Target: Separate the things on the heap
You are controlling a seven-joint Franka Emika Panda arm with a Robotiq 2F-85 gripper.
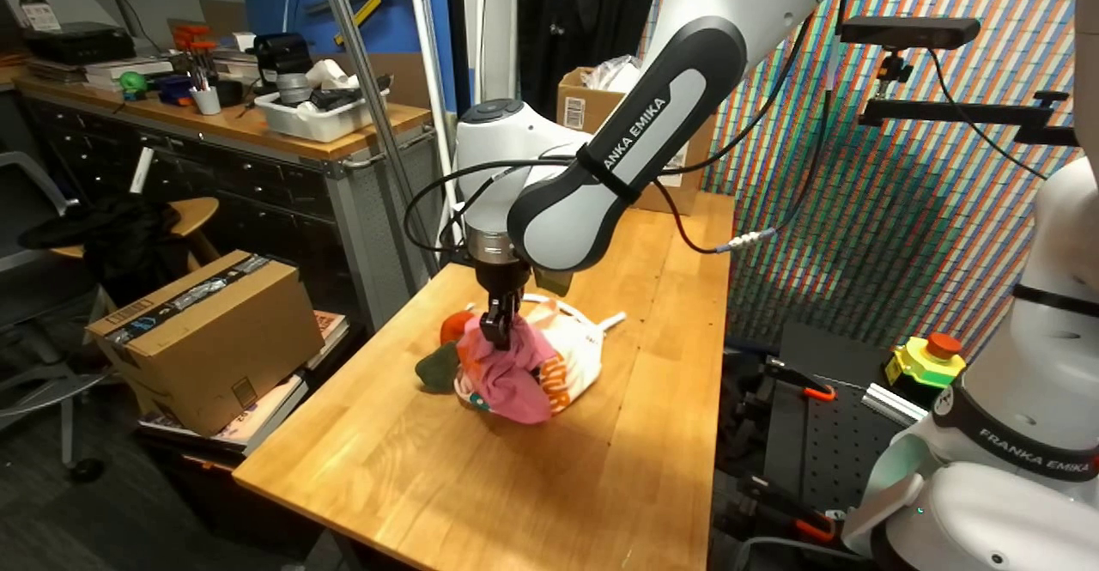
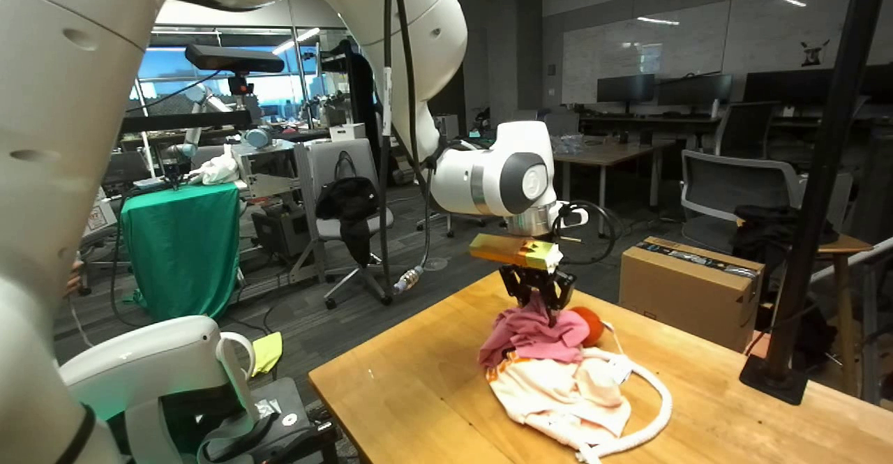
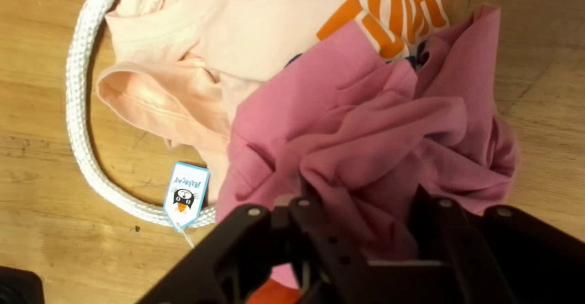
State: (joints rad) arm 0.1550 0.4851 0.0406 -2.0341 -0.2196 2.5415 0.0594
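– Lifting the pink cloth [image 3: 365, 125] off the heap [image 1: 519, 361] seems to be the step in hand; where is it found?

– Right of centre in the wrist view, draped over part of the pale printed fabric [image 3: 256, 29]. A bunched fold is flanked by the fingers [image 3: 457, 240], which are set apart low in that frame; whether it is firmly pinched cannot be told.

– How should the grip be finished?

– The pink cloth alone should be taken, and the hold firmed before any height is gained. The pale printed fabric underneath could be caught as well.

– And the lift?

– It is best made slowly and straight up, so that any dragged layer is noticed. The white cord [image 3: 78, 107], curved along the left of the wrist view with a tag [image 3: 185, 194] lying across it, should be left alone.

– What is to be watched besides?

– At the heap's left in an exterior view, the red ball [image 1: 455, 326] and the dark green piece [image 1: 438, 369] are seen just beside the cloth; either might be tugged along by a slanted pull. The cloth is best laid on the bench [image 1: 592, 494] toward the bottom of that frame, well apart from the rest.
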